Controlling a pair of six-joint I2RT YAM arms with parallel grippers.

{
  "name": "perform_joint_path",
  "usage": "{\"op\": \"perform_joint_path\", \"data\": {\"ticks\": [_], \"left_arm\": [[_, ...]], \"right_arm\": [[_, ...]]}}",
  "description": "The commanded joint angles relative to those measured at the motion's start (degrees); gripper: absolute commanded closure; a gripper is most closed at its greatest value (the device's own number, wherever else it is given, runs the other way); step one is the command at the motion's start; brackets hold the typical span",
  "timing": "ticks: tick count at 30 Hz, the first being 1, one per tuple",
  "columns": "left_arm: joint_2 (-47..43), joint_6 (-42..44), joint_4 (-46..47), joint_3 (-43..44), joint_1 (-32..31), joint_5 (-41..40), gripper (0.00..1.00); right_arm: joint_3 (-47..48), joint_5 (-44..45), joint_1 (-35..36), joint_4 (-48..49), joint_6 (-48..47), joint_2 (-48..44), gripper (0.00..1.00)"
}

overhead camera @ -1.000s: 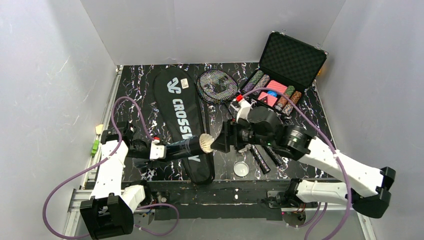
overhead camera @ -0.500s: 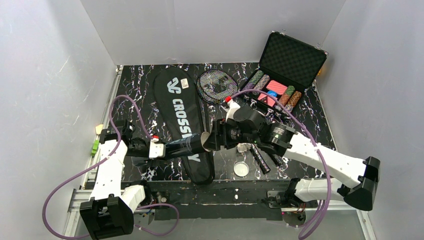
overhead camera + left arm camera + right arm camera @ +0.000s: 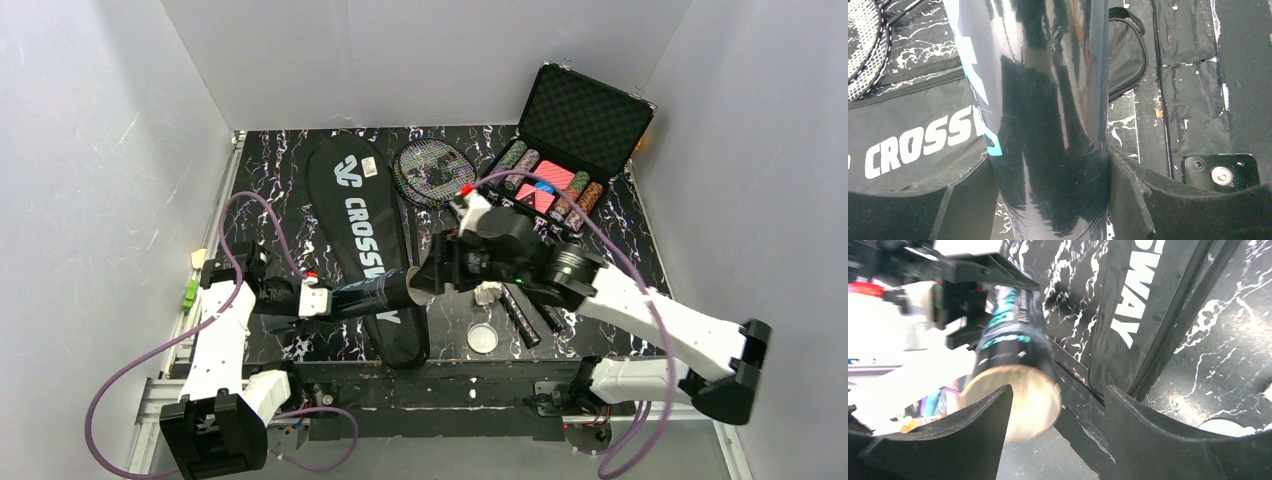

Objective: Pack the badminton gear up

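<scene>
Lying: racket bag (image 3: 360, 235) | table (image 3: 270, 160): black, white-veined | walls (image 3: 420, 60): grey

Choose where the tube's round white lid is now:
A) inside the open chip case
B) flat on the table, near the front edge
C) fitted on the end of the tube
B: the lid lies flat on the table, apart from the tube.

The left arm (image 3: 222, 335) and right arm (image 3: 665, 315) have white shells, black joints, purple cables (image 3: 252, 196) and black fingers (image 3: 1148, 440).
</scene>
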Motion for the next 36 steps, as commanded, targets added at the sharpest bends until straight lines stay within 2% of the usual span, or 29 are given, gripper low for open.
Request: {"op": "perform_joint_path", "data": {"ticks": [1,6,10,13,17,25,26,27,36], "left_arm": [[-1.52,-1.00,2.92,-2.08,-0.28,3.01,1.00],[-1.45,-2.51,4.39,-2.53,-0.25,2.72,1.00],[-2.41,-4.77,5.61,-3.01,-0.28,2.85,1.00],[-4.42,-9.67,9.95,-4.44,-0.26,2.50,1.00],[-5.58,-12.39,12.25,-5.67,-0.24,1.19,1.00],[-1.84,-12.45,11.25,-4.06,-0.23,1.47,1.00],[-1.61,-12.54,11.36,-3.99,-0.25,1.55,1.00],[-1.47,-12.58,11.46,-3.98,-0.28,1.60,1.00],[-0.79,-12.45,10.73,-3.09,-0.25,1.61,1.00]], "right_arm": [[1.84,5.91,-1.25,-4.19,0.86,-10.91,0.24],[-4.23,12.28,-3.29,-10.02,5.40,-19.71,0.23],[-14.85,13.00,-9.47,-11.85,13.54,-24.17,0.24],[-22.69,12.52,-12.67,-9.40,19.33,-24.85,0.23],[-27.76,12.27,-14.66,-3.99,23.97,-21.06,0.23],[-28.56,15.61,-19.10,2.44,28.39,-9.61,0.26],[-28.91,15.94,-19.78,3.39,29.25,-8.53,0.22],[-29.08,16.18,-20.46,4.22,29.95,-7.51,0.28],[-28.55,17.56,-22.81,6.58,33.25,-0.15,0.40]]}}
